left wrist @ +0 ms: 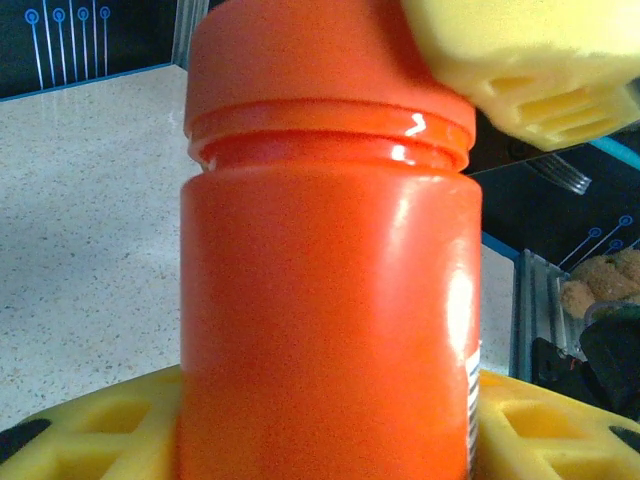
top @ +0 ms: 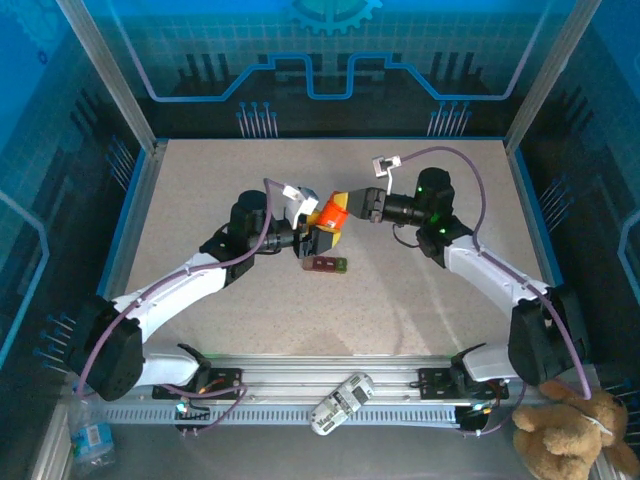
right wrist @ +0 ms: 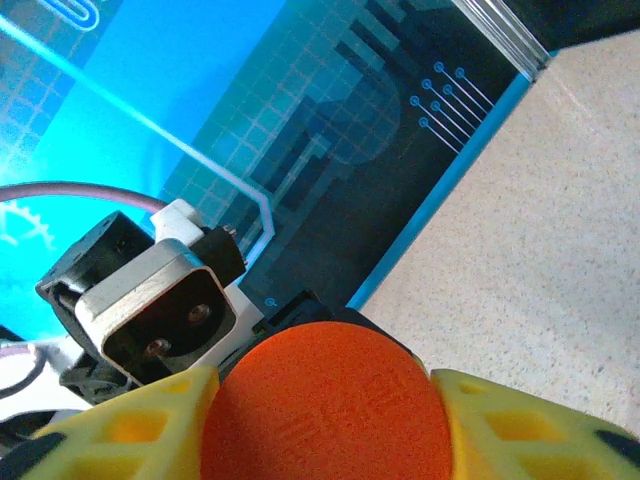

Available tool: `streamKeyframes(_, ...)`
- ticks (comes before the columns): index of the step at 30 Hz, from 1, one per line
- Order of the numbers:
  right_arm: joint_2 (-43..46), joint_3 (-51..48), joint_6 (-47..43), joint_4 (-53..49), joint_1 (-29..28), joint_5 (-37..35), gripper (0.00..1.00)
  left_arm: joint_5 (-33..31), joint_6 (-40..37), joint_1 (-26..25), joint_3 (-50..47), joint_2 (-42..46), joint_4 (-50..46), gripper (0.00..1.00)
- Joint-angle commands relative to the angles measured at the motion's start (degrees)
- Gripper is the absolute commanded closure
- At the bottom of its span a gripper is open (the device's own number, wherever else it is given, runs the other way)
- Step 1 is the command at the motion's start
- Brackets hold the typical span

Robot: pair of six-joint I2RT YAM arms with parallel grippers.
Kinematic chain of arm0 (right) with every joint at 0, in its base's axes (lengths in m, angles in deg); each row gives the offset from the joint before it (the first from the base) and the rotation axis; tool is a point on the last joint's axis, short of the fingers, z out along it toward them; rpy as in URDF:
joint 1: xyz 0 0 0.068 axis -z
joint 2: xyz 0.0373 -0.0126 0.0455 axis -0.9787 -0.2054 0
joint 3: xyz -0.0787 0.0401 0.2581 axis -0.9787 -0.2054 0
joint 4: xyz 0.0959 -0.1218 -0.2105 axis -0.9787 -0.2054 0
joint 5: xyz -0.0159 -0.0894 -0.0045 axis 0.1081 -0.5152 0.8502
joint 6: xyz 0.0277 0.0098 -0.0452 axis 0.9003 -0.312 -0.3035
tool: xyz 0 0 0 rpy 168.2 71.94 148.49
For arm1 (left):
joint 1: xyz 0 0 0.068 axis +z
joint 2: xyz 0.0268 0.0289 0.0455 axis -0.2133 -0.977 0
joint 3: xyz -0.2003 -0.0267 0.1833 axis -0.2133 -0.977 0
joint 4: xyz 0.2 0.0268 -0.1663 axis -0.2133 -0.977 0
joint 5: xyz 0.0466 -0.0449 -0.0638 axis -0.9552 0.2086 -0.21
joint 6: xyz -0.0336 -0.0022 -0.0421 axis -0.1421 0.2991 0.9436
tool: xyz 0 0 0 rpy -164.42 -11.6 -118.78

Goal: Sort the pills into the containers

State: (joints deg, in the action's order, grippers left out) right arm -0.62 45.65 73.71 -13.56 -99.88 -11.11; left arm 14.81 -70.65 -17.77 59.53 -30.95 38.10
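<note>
**tabletop_tim:** Speckled beige table (top: pixel 200 200) inside a blue-lit cage, and both arms are meeting mid-table. The left gripper (top: pixel 318 238) is clamping the orange bottle (left wrist: pixel 330 300) round its body, with the cap (right wrist: pixel 325 400) tilting off to the right. The right gripper (top: pixel 345 203) is sitting with a yellow finger on either side of that cap. I honestly can't tell if it's pinching or just hugging it.

**yam_fan:** And the containers (top: pixel 327 264)?

**tabletop_tim:** They're lying flat on the table just on the near side of the bottle. The long axis is running left to right, with the green end (top: pixel 341 265) on the right. The left gripper is looking a touch nearer to them. I'm guessing the pills are inside the bottle. If so, once the cap is off the mouth is going to need swinging from right round to near, across the strip rather than along it.
</note>
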Motion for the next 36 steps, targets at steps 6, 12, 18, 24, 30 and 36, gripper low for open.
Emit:
streamKeyframes(6, 5.98, 7.88, -0.06, -22.72, 1.35, -13.31, 0.19, -1.22, -2.95, 1.45, 1.74, 1.34, -4.41, 1.00)
streamKeyframes(12, 5.84, 12.82, 4.06, -40.80, -0.66, -25.38, 0.18, -3.88, -6.64, 1.40, 2.44, 1.09, -7.86, 1.00)
streamKeyframes(18, 2.13, 16.07, 4.33, -40.85, -5.05, -27.73, 0.16, -4.76, -8.63, 1.27, 3.51, 0.32, -10.08, 1.00)
streamKeyframes(24, -1.67, 19.37, 4.19, -40.84, -8.17, -28.26, 0.16, -4.58, -8.92, 0.75, 3.96, -0.36, -10.47, 1.00)
streamKeyframes(30, -3.81, 20.29, 4.41, -40.40, -9.97, -28.38, 0.18, -4.63, -8.92, 0.54, 4.14, -0.75, -10.30, 1.00)
streamKeyframes(36, -4.47, 19.18, 5.03, -38.62, -10.85, -27.10, 0.31, -4.66, -8.81, 0.52, 4.31, -1.15, -9.93, 1.00)
